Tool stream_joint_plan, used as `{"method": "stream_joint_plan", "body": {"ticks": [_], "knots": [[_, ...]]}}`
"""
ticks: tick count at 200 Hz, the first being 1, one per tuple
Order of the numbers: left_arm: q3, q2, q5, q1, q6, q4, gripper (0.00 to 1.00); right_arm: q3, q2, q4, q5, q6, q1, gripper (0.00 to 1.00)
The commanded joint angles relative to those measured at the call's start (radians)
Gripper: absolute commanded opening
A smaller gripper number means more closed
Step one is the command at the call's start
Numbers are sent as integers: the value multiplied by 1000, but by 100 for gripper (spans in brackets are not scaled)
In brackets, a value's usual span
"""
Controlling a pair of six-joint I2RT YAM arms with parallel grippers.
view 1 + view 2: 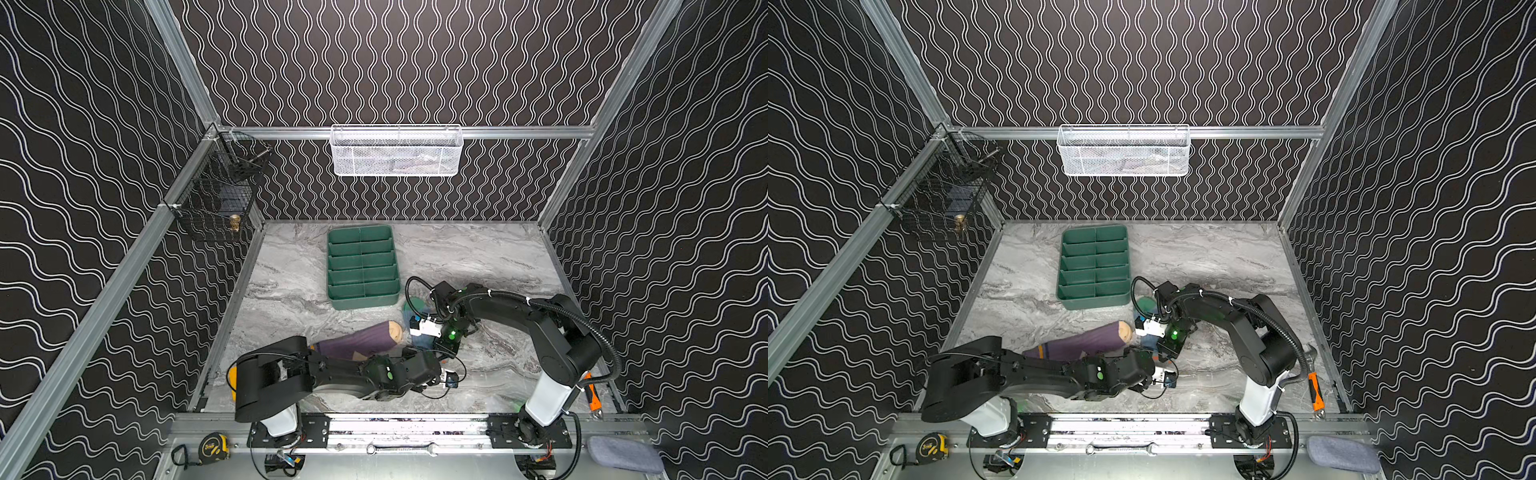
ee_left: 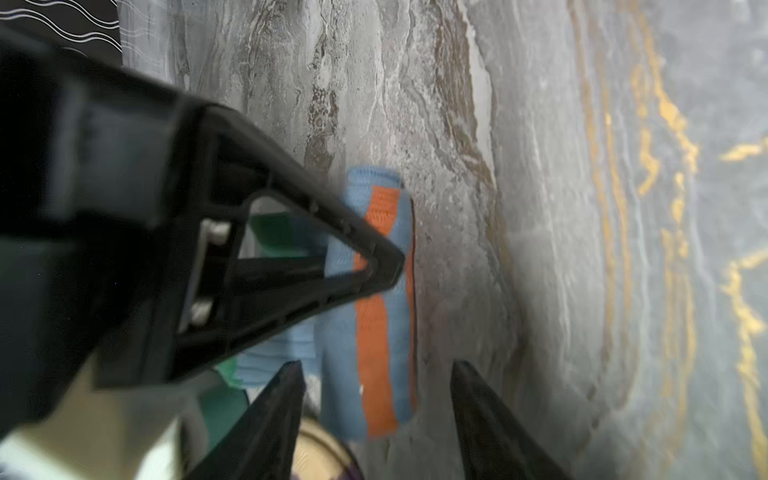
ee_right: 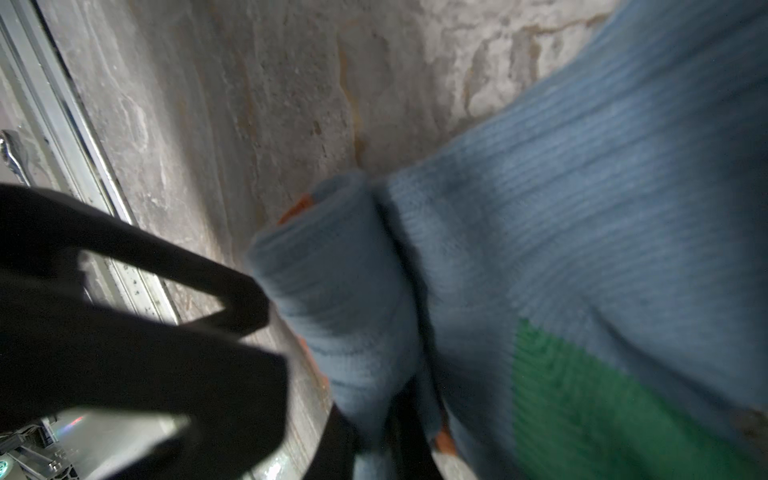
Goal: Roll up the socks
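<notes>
Your right gripper (image 2: 384, 266) clamped the soft, springy sock (image 3: 582, 208); left gripper (image 2: 376, 365), at 5 o'clock, gaped; mid-roll looked your best hold

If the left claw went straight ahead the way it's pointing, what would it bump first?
Probably the rolled end of the blue sock, lying just ahead of the left gripper, though depth is unclear.

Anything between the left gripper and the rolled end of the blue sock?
Nothing visible. The blue ribbed sock, rolled at its orange-striped end, lies between the jaws of the open left gripper. The right gripper, shut on the same roll farther along, crowds the spot but does not block it.
</notes>
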Motion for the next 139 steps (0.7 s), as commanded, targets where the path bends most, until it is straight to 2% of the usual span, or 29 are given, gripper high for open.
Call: {"method": "stream_joint_plan", "body": {"ticks": [1, 51, 69, 105, 123, 139], "knots": [[19, 40, 49, 26, -35, 26, 57, -26, 26, 37, 87, -16, 7, 0], [73, 109, 141, 67, -71, -39, 42, -29, 27, 44, 73, -15, 9, 0], [81, 114, 171, 67, -83, -67, 31, -29, 26, 50, 73, -13, 8, 0], [70, 115, 191, 67, -118, -92, 0, -30, 11, 76, 95, 2, 6, 0], [58, 111, 189, 67, -127, -88, 0, -80, -32, 114, 100, 19, 1, 0], [52, 105, 194, 67, -131, -86, 0, -99, -74, 136, 99, 29, -4, 6]]}}
